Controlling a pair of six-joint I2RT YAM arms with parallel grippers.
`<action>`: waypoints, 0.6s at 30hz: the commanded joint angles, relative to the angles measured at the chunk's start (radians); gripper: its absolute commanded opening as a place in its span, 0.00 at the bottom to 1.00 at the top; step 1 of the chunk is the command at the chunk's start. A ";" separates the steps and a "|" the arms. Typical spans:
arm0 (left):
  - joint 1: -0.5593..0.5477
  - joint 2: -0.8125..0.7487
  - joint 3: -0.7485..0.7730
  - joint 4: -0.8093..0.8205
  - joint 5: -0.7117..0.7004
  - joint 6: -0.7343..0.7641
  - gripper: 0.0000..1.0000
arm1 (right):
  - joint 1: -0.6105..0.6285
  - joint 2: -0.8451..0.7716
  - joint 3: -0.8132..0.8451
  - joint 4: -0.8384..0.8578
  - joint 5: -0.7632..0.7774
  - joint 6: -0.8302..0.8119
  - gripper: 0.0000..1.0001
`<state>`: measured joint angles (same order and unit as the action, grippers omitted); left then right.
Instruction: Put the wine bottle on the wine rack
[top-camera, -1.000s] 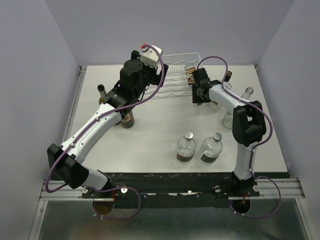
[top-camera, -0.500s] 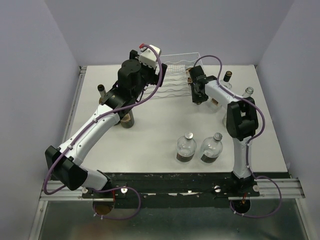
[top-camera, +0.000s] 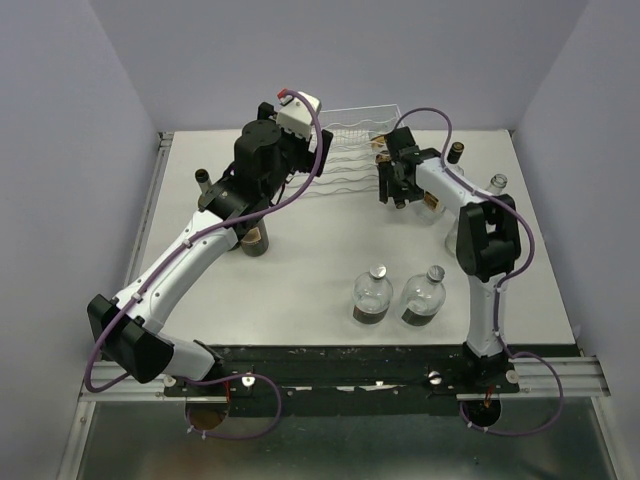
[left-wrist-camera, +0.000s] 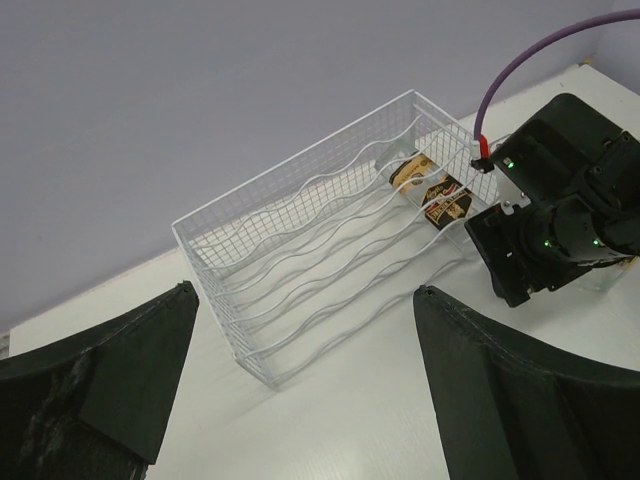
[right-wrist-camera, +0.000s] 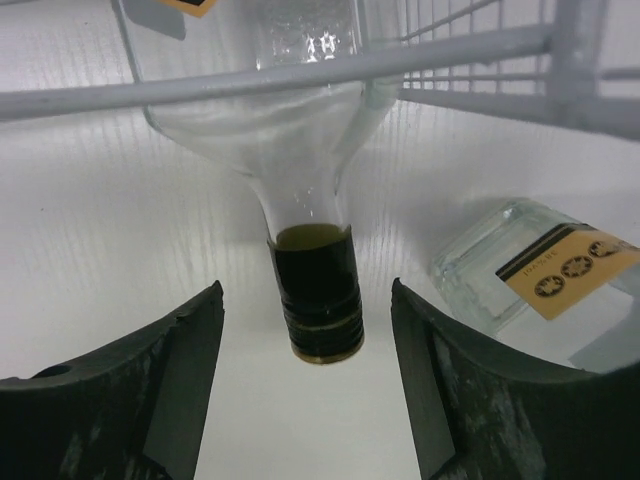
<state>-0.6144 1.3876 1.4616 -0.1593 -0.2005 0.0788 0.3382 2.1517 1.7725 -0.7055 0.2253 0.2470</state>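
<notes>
Black fingers of your right gripper (right-wrist-camera: 305, 288) stand spread at 9 and 3 o'clock of the wine bottle (right-wrist-camera: 260, 130) neck, clear of its dark cap and gripping nothing. The bottle's clear body lies inside the wine rack (right-wrist-camera: 480, 45), with the neck poking out under a wire toward 6 o'clock. At 3 o'clock of the cap, a square bottle (right-wrist-camera: 530, 270) with a tan label lies on the white surface (right-wrist-camera: 100, 250). Your left gripper (left-wrist-camera: 305, 295) is wide open and empty over the rack. From overhead, the rack sits at the surface's 12 o'clock edge, and two round flasks (top-camera: 372, 295) stand toward 5 o'clock.
</notes>
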 joint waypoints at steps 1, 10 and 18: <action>0.005 -0.036 -0.009 0.006 0.018 -0.019 0.99 | -0.007 -0.145 -0.018 0.029 -0.058 0.003 0.77; 0.005 -0.113 -0.055 0.010 0.130 -0.027 0.99 | -0.005 -0.400 -0.033 -0.073 -0.204 -0.012 0.85; 0.005 -0.186 -0.144 0.024 0.418 -0.046 0.99 | -0.005 -0.697 -0.099 -0.300 -0.286 -0.069 0.89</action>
<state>-0.6117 1.2404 1.3628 -0.1577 0.0227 0.0586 0.3363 1.5585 1.7016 -0.8154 0.0269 0.2306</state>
